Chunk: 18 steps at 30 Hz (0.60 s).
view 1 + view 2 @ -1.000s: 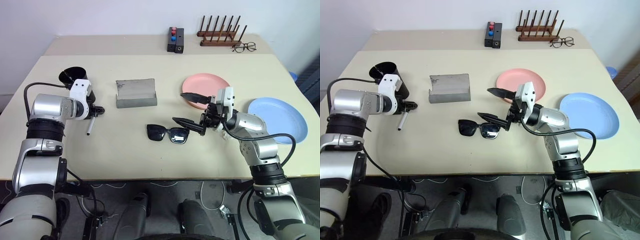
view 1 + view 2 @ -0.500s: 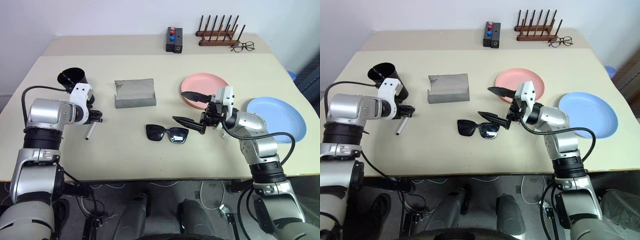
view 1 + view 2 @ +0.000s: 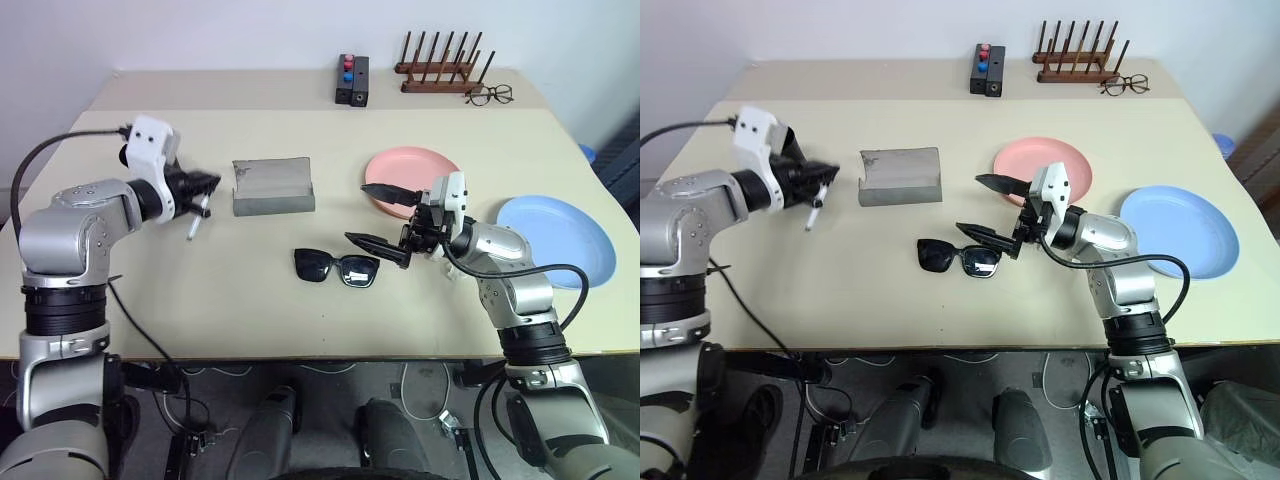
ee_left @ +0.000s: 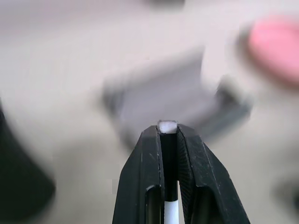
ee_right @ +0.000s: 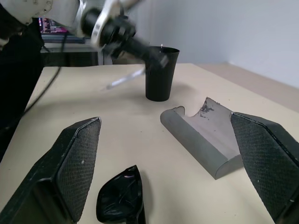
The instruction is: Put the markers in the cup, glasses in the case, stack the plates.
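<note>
Head views: our left gripper pinches a marker beside the case; right gripper spread above sunglasses; spectacles by rack.

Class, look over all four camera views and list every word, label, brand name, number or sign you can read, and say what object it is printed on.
None: no readable text in these views.
The cup, case, sunglasses and both plates are plain.
The white-bodied marker in the left gripper is too blurred to show any print.
The small black box with coloured buttons is too small to read.
</note>
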Each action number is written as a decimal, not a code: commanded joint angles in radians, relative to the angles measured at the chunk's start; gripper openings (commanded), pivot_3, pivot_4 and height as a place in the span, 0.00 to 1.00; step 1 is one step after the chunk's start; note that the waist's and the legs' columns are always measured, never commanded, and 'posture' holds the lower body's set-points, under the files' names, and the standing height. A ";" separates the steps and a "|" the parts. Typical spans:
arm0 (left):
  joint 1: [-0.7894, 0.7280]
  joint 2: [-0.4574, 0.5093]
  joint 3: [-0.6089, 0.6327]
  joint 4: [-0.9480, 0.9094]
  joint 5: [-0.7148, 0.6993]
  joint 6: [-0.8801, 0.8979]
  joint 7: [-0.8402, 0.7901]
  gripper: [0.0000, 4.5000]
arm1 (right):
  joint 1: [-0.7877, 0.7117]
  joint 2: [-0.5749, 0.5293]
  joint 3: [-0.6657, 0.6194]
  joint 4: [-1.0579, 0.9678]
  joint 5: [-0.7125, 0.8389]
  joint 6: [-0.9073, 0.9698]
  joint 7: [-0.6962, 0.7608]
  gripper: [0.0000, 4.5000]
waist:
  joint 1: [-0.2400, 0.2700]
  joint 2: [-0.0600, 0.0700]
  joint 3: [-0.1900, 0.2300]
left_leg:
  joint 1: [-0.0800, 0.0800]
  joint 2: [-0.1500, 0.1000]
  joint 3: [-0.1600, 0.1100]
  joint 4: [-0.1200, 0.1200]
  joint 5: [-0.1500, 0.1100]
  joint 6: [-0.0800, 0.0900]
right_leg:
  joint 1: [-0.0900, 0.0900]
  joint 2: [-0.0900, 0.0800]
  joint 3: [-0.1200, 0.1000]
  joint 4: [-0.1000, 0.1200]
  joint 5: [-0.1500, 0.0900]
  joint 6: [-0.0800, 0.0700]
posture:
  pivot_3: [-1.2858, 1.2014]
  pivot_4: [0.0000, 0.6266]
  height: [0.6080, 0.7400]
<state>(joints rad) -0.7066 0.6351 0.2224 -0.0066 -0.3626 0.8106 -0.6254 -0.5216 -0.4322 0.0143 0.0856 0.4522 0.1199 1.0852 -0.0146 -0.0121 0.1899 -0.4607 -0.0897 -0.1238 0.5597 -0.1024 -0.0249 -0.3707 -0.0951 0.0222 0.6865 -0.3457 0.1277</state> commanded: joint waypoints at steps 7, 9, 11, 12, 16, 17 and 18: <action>-0.141 -0.030 0.204 0.232 -0.022 -0.633 0.002 0.01 | -0.028 0.030 -0.062 -0.021 0.077 0.024 -0.028 1.00 | -0.005 0.000 0.000 | 0.000 0.000 0.001 0.000 0.000 0.000 | 0.000 0.001 0.000 0.000 0.000 0.000 | 0.52 0.24 1.00; -0.143 -0.010 0.216 0.318 0.010 -0.774 0.006 0.01 | -0.025 0.029 -0.063 -0.025 0.082 0.029 -0.032 1.00 | -0.005 0.000 0.000 | 0.000 0.000 0.001 0.000 0.000 0.000 | 0.000 0.002 0.000 0.000 0.000 0.000 | 0.52 0.24 1.00; -0.149 0.000 0.228 0.389 0.001 -0.872 -0.023 0.01 | -0.021 0.028 -0.057 -0.031 0.074 0.026 -0.033 1.00 | -0.004 0.000 0.000 | 0.000 0.000 0.001 0.000 0.000 0.000 | 0.000 0.002 0.000 0.000 0.000 0.000 | 0.52 0.24 1.00; -0.148 0.010 0.232 0.438 0.013 -0.920 -0.018 0.01 | -0.019 0.029 -0.055 -0.035 0.075 0.028 -0.035 1.00 | -0.004 0.000 0.000 | 0.000 0.000 0.001 0.000 0.000 0.000 | 0.000 0.002 0.000 0.000 0.000 0.000 | 0.52 0.24 1.00; -0.153 0.019 0.276 0.581 -0.046 -1.038 -0.077 0.01 | -0.018 0.030 -0.054 -0.044 0.076 0.033 -0.042 1.00 | -0.002 0.000 0.000 | 0.000 0.000 0.001 0.001 0.000 0.000 | 0.000 0.002 0.000 0.000 0.000 0.000 | 0.52 0.24 1.00; -0.158 0.016 0.289 0.609 -0.069 -1.062 -0.109 0.01 | -0.017 0.030 -0.053 -0.045 0.076 0.034 -0.042 1.00 | -0.002 0.000 0.000 | 0.000 0.000 0.000 0.001 0.000 0.000 | 0.000 0.002 0.000 0.000 0.000 0.000 | 0.52 0.24 1.00; -0.169 0.018 0.294 0.663 -0.063 -1.095 -0.098 0.01 | -0.015 0.029 -0.048 -0.044 0.069 0.031 -0.040 1.00 | -0.003 0.000 0.000 | 0.000 0.000 0.000 0.001 0.000 0.000 | 0.000 0.002 0.000 0.001 0.000 0.000 | 0.52 0.24 1.00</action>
<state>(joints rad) -0.8408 0.6295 0.4844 0.6208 -0.4034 -0.2206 -0.7088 -0.5267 -0.4051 -0.0251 0.0795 0.5151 0.1609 1.0455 -0.0172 -0.0120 0.1898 -0.4607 -0.0901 -0.1234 0.5606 -0.1023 -0.0245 -0.3705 -0.0934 0.0216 0.6871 -0.3455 0.1280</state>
